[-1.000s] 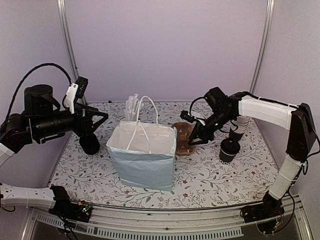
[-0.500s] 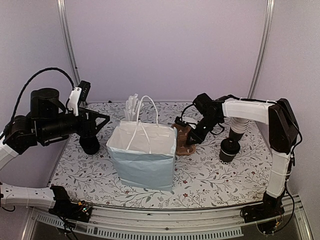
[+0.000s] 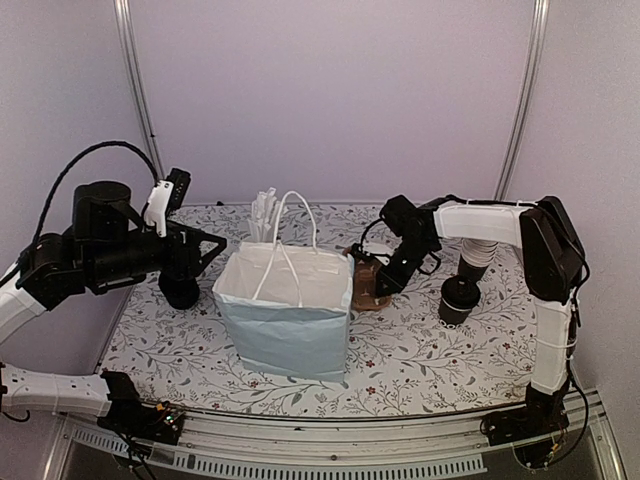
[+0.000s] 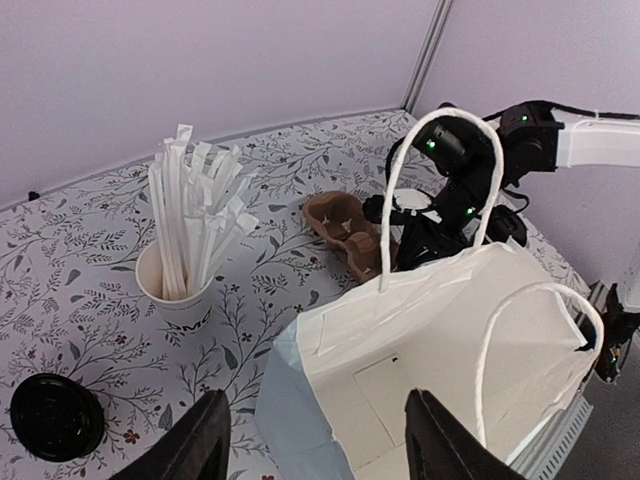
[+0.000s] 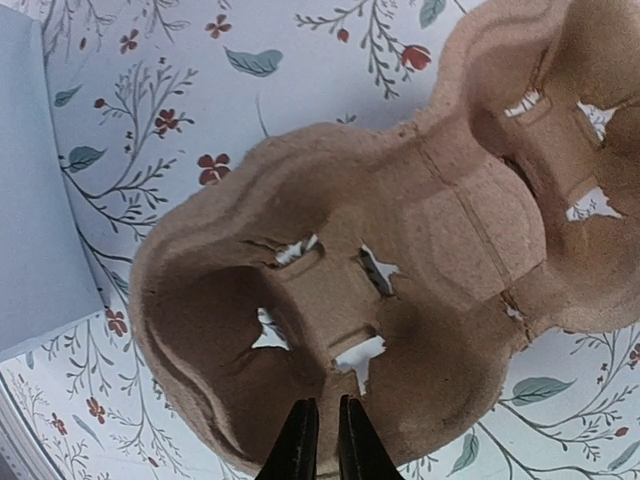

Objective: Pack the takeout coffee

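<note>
The brown two-hole cup carrier (image 3: 366, 282) stands tilted on the table just right of the bag and fills the right wrist view (image 5: 400, 250). My right gripper (image 3: 384, 279) is shut on the carrier's near rim (image 5: 325, 440). One black lidded cup (image 3: 180, 290) stands at the left, also seen in the left wrist view (image 4: 55, 415). A second black cup (image 3: 458, 300) stands at the right, beyond the right arm. My left gripper (image 3: 205, 248) is open and empty, hovering to the left of the bag.
The pale blue paper bag (image 3: 288, 312) with white handles stands open in the middle (image 4: 450, 340). A white cup of white straws (image 3: 264, 215) stands behind it (image 4: 182, 285). Frame posts rise at the back corners.
My right gripper has moved down to the carrier and closed on its rim. My left arm has shifted slightly right toward the bag.
</note>
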Tool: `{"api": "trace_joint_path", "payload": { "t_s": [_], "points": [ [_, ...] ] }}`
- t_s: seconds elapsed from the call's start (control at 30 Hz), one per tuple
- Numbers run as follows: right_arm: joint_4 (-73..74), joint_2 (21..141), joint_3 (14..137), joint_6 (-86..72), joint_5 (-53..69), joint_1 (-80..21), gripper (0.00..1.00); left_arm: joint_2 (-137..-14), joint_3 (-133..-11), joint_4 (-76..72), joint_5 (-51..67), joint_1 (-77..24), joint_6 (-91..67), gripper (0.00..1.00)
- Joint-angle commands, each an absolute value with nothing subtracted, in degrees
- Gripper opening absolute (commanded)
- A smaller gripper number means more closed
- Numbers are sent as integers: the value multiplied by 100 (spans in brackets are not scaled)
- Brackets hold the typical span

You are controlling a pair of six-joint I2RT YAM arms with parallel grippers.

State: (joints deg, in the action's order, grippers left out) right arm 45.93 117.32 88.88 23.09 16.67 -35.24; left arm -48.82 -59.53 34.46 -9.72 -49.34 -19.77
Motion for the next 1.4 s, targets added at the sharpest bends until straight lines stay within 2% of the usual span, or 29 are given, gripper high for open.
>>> {"api": "trace_joint_path", "payload": {
  "t_s": [0.0, 0.23, 0.4, 0.43, 0.47, 0.5, 0.57, 0.63, 0.83, 1.1, 1.37],
  "points": [
    [4616, 11845, 9051, 2228, 769, -3551, 11, -4842, -5847, 3246, -975, -4970, -1971, 62],
    [4469, 11892, 9138, 2278, -679, -3471, 11, -4878, -5803, 3217, -946, -4966, -1927, 62],
    [4583, 11923, 9383, 2326, -424, -3445, 12, -4889, -5792, 3218, -921, -4958, -1924, 62],
    [4668, 11884, 9447, 2411, -163, -3445, 14, -4887, -5792, 3224, -915, -4957, -1919, 62],
    [4741, 11844, 9497, 2506, 224, -3452, 22, -4880, -5799, 3236, -908, -4957, -1924, 62],
    [4761, 11755, 9513, 2613, 419, -3446, 35, -4872, -5801, 3247, -912, -4958, -1923, 62],
    [4715, 11607, 9504, 2774, 572, -3449, 51, -4854, -5801, 3269, -922, -4958, -1918, 62],
    [4645, 11506, 9517, 2826, 522, -3437, 56, -4848, -5786, 3270, -928, -4958, -1920, 63],
    [4876, 11872, 9945, 2647, 947, -3410, 56, -4899, -5761, 3206, -881, -4951, -1920, 63],
    [4940, 12237, 10325, 2502, 1178, -3401, 50, -4873, -5634, 3138, -818, -4950, -1977, 63],
    [5127, 12580, 10546, 2321, 1121, -3395, 50, -4860, -5566, 3103, -844, -4953, -1986, 63]
  ]
}}
